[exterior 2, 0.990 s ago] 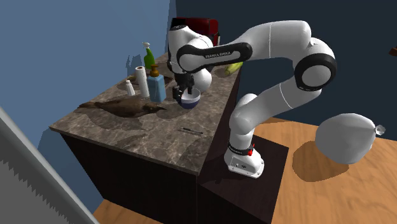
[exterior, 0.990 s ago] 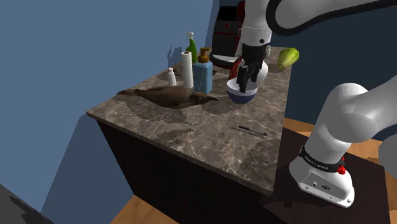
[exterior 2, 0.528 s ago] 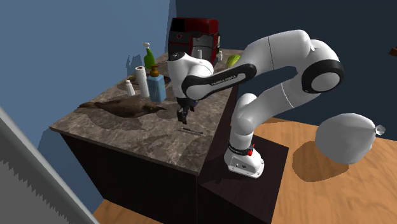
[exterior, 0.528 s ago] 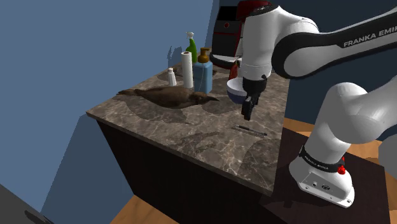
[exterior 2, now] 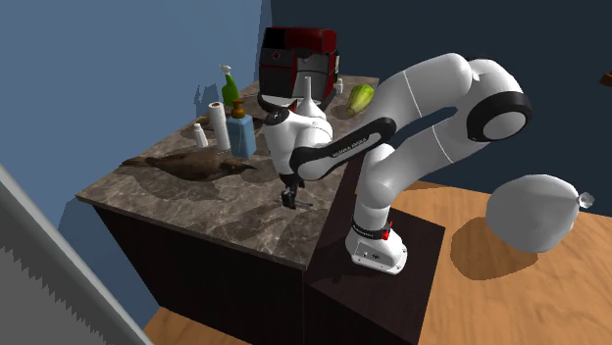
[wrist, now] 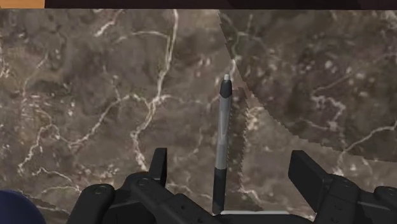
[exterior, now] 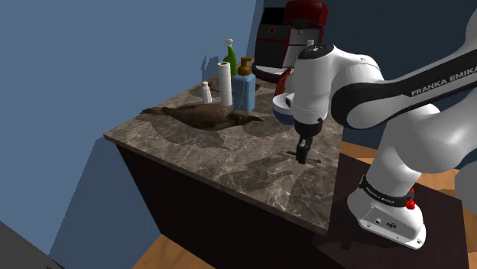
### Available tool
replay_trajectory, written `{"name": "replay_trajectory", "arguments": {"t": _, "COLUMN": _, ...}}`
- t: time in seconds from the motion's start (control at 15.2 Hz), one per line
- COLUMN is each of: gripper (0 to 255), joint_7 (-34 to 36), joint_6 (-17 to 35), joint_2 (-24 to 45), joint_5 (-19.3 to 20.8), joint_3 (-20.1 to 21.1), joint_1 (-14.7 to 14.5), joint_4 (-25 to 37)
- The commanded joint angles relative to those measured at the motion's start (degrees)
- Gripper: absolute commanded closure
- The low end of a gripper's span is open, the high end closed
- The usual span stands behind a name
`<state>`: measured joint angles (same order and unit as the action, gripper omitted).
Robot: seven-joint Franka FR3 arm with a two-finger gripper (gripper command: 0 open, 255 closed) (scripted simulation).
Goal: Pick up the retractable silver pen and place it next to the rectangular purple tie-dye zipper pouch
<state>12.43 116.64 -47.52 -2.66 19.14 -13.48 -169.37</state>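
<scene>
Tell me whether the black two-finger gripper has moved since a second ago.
Yes. In the shoulder view the black two-finger gripper dropped from the blue-and-white bowl toward the near edge of the marble counter, over the slim silver pen.

The white arm (exterior: 413, 85) carries the only words that can be read. In the shoulder view, pale capital letters spell "FRANKA EMIKA" along the black strip of the link that slants up towards that view's right edge. In the second exterior view, a short line of pale lettering runs along the black strip of the same arm's link just above the desk (exterior 2: 211, 211), and it is too small to make out.
</scene>
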Motion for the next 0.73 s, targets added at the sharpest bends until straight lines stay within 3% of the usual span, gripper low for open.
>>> {"name": "replay_trajectory", "arguments": {"t": 0.0, "gripper": 0, "joint_7": -0.1, "joint_6": 2.0, "joint_2": 0.6, "joint_5": 0.1, "joint_3": 0.1, "joint_1": 0.2, "joint_4": -1.3}}
{"name": "replay_trajectory", "arguments": {"t": 0.59, "gripper": 0, "joint_7": 0.0, "joint_6": 3.6, "joint_2": 1.4, "joint_5": 0.1, "joint_3": 0.2, "joint_1": 0.4, "joint_4": -2.2}}
{"name": "replay_trajectory", "arguments": {"t": 0.66, "gripper": 255, "joint_7": 0.0, "joint_6": 3.6, "joint_2": 1.4, "joint_5": 0.1, "joint_3": 0.2, "joint_1": 0.4, "joint_4": -2.2}}
